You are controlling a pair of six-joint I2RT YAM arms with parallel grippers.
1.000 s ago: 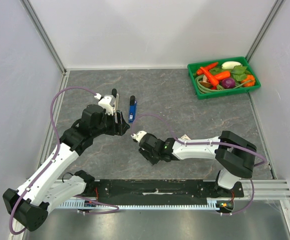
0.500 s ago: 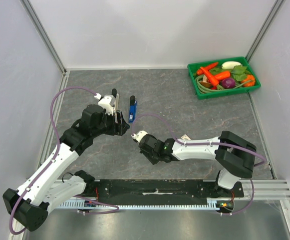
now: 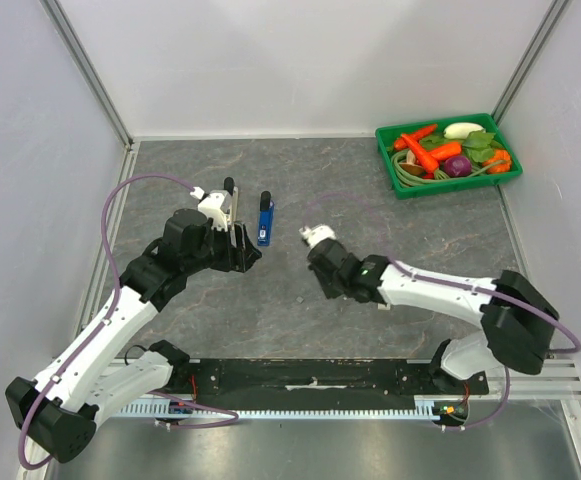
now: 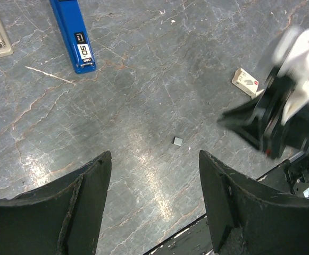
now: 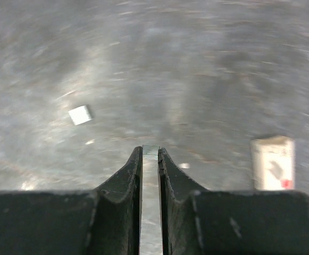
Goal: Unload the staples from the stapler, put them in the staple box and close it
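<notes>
Grey marbled table (image 3: 420,225), slim blue stapler (image 3: 264,218)

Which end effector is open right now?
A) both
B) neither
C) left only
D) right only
C: in its wrist view the left end effector has its fingers wide apart with nothing between them, while the right end effector is pinched nearly closed on what looks like a thin pale strip.
</notes>
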